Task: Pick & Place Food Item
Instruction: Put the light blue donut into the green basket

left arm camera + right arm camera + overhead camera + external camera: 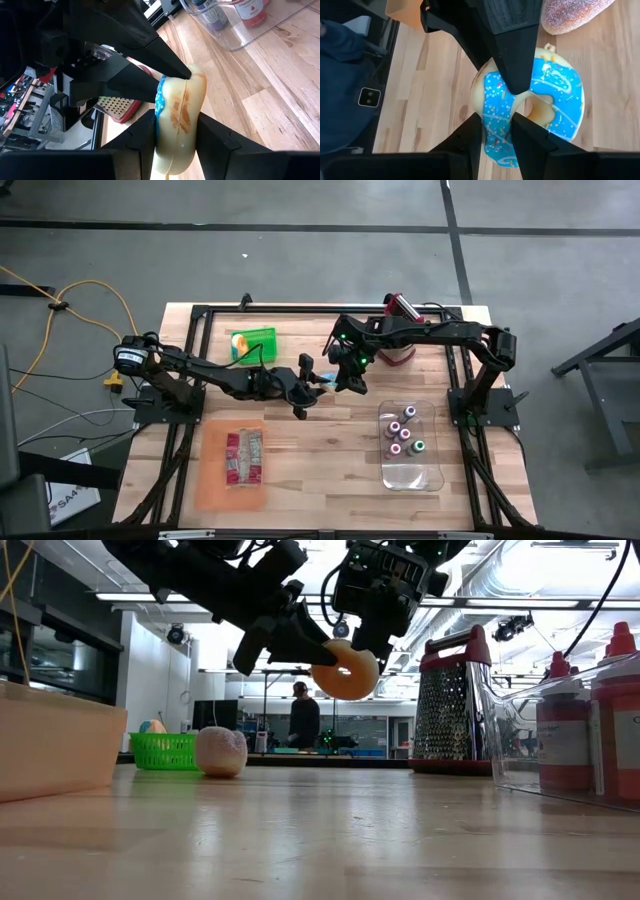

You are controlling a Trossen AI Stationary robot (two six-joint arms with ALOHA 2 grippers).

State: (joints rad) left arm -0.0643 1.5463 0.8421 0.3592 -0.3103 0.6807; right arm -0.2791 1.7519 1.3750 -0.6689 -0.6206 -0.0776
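Both sets of jaws are clamped on the same doughnut (345,668), which hangs in the air above the middle of the table (320,470). From the right wrist camera the right gripper (496,125) pinches the ring through its hole, one finger on the blue sprinkled icing, while the other arm's dark fingers press in from the opposite side. From the left wrist camera the left gripper (174,131) squeezes the doughnut's pale edge, with only a thin strip of blue showing.

Seen from overhead, the doughnut is almost wholly hidden between the two grippers; just a speck of blue shows there. At table height, its icing faces away, so only the tan underside is seen.

On the wood below lies a round sugared bun (220,751), cut off at the edge of the right wrist picture. A green basket (253,343) sits toward the back left, its contents hard to make out. A metal grater (450,705) stands at the back, partly hidden overhead by the right arm. A clear bin of bottles (408,446) sits to the right, an orange tray (233,465) with wrapped items to the left. A person (303,716) stands far off in the room behind.
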